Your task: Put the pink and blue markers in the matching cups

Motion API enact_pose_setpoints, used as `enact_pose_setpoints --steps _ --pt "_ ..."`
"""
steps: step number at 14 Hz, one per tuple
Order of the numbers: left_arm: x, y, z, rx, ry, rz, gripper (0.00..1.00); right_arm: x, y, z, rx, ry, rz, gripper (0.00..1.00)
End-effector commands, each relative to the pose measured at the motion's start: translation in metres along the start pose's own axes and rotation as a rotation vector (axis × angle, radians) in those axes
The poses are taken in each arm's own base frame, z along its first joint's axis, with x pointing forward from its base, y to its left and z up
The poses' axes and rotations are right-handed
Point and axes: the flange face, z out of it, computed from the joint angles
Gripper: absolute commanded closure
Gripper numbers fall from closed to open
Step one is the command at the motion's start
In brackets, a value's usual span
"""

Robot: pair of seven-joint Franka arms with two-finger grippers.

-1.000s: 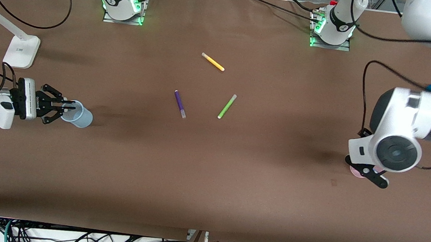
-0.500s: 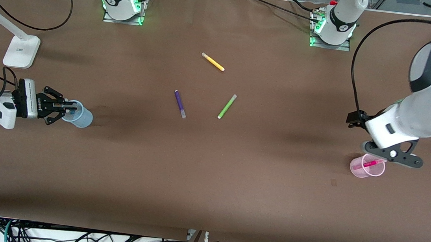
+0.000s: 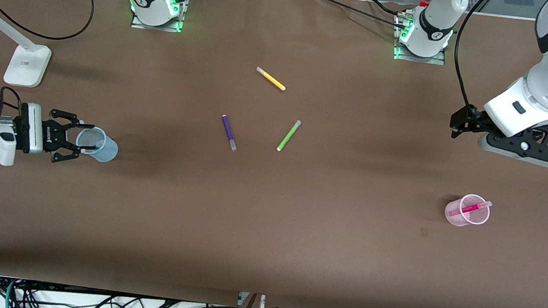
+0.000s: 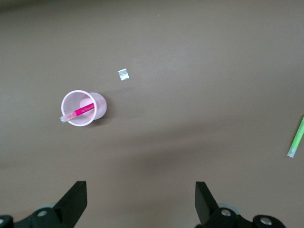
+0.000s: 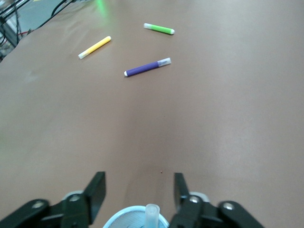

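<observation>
The pale pink cup (image 3: 468,211) stands upright toward the left arm's end of the table with the pink marker (image 3: 470,209) leaning in it. Both also show in the left wrist view: cup (image 4: 97,107), marker (image 4: 78,112). My left gripper (image 3: 459,124) is open and empty, up in the air and apart from the pink cup; its jaws (image 4: 140,202) are spread wide. The pale blue cup (image 3: 102,146) stands at the right arm's end with the blue marker's greyish cap (image 5: 152,214) sticking up in it. My right gripper (image 3: 76,139) is open beside the blue cup's rim (image 5: 114,219).
A purple pen (image 3: 229,132), a lime-green pen (image 3: 288,135) and a yellow pen (image 3: 270,78) lie in the middle of the brown table (image 3: 266,234). A white stand (image 3: 26,64) sits near the right arm. A small pale scrap (image 4: 123,74) lies beside the pink cup.
My left gripper has risen and drawn away from the pink cup, leaving the pink marker in it. My right gripper has opened but stays at the blue cup's rim.
</observation>
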Motion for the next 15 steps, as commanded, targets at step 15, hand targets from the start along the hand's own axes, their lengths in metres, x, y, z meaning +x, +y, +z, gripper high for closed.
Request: enact_pose_setpoints --steps 15 --pt "-0.025 -0.034 -0.027 -0.096 -0.002 -0.025 0.0 0.233 -0.009 -0.057 -0.292 -0.415 1.317 0.0"
